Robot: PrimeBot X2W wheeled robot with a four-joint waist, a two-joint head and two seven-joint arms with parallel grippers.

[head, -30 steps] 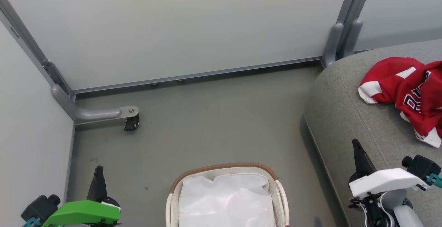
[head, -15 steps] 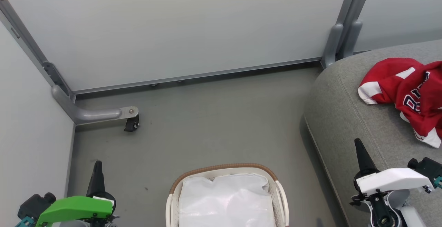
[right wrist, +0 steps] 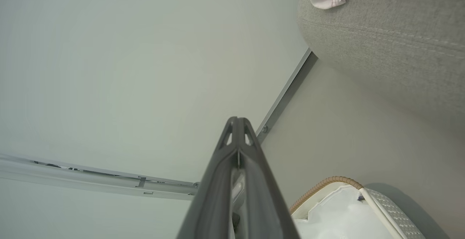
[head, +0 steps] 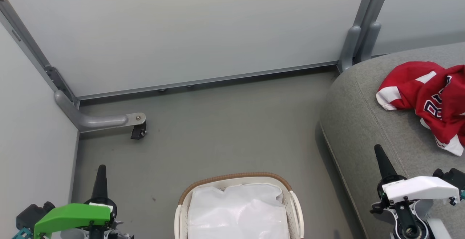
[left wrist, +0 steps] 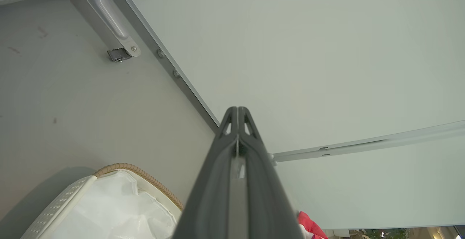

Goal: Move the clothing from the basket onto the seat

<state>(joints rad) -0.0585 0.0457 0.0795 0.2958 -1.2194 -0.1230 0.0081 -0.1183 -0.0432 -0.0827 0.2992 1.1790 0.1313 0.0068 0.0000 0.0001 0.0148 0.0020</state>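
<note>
Notably, left gripper (head: 101,169) and right gripper (head: 379,149) were closed, empty; any reach into the oval white perforated plastic basket (head: 236,176) risked snagging its white fabric liner (head: 238,210).

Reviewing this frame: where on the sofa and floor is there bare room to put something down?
The seat is bare along its left edge, between the rounded corner and the clothing, which crowds its far right. The floor lies bare between the wall rail, the caster foot and the basket.
</note>
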